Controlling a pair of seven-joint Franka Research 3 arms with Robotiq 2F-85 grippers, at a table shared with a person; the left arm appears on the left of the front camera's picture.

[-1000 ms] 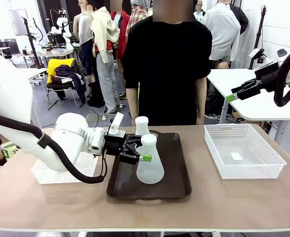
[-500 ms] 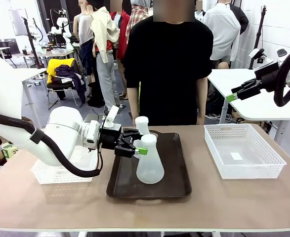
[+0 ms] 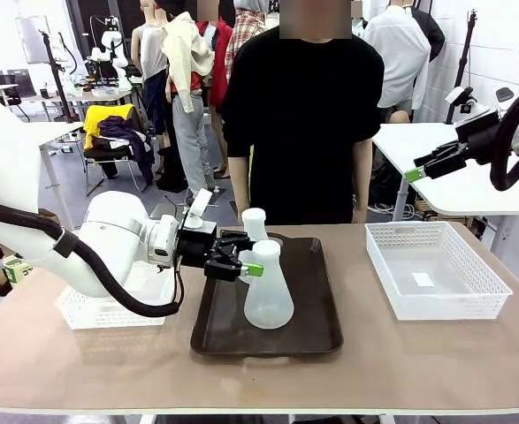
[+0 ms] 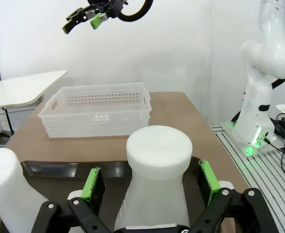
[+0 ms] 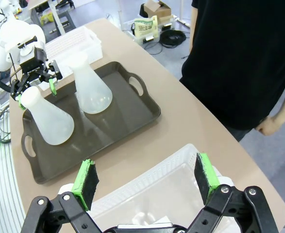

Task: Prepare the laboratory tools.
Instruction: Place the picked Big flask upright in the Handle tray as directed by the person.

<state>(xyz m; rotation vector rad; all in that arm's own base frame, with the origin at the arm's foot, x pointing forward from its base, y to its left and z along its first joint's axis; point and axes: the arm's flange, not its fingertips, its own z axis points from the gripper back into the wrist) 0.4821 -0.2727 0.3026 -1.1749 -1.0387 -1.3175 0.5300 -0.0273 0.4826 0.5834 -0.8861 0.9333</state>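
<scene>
On your left, a white mesh basket [image 3: 95, 309] sits on the surface [image 3: 436, 362] partly behind the left arm. The left end effector [image 3: 246, 258] reaches sideways over the dark brown tray [image 3: 316, 331], its fingers spread apart on either side of the neck of the near flask [image 3: 268, 291]; from the left wrist view, you can see the green pads [image 4: 91, 183] flanking the neck with a gap on both sides, not pressing it. The far flask [image 3: 254, 224] stands upright just behind it on the same tray. A person in a black shirt [image 3: 299, 115] stands at the far edge. To the right, a second white basket [image 3: 436, 269] rests on the surface. The right end effector [image 3: 415, 170] hangs high above it, fingers wide apart, holding nothing.
</scene>
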